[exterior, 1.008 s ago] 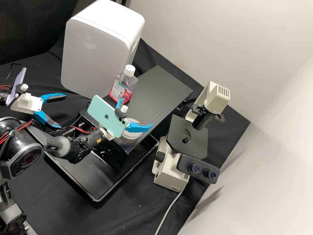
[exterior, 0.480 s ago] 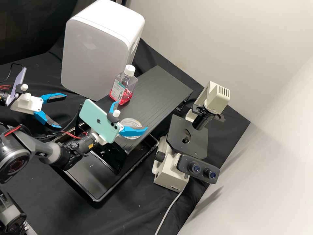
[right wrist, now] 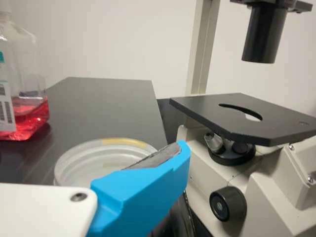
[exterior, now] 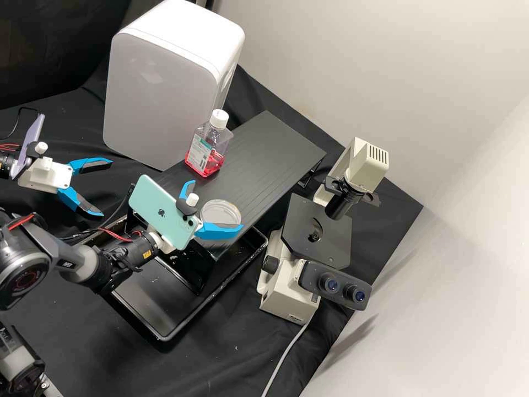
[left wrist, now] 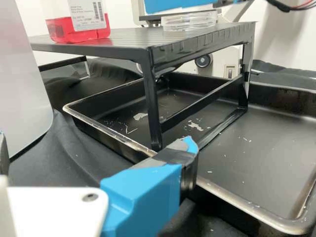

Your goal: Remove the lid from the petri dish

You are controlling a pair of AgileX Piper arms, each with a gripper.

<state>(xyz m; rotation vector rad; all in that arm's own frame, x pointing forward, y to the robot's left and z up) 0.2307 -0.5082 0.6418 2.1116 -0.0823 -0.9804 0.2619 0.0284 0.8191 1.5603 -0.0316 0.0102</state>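
On the near end of the black ribbed metal rack (exterior: 264, 160), saw the clear round plastic petri dish (exterior: 220, 211), with its lid (left wrist: 190, 16) apparently on. Found the right pincer (exterior: 216, 203) spread wide and pinching nothing, with one blue finger (exterior: 220, 229) crossing just in front of the dish. Noted the left pincer (exterior: 106, 187) likewise spread and empty, well apart from the dish, above the black-draped table (exterior: 231, 353) near the white boxy appliance (exterior: 171, 77). Spotted the clear flask of red liquid with a white cap (exterior: 206, 146) upright farther back on the rack. Saw the rack's near-end legs standing in the black metal tray (exterior: 149, 300) and a beige microscope (exterior: 319, 248) just beside that tray.
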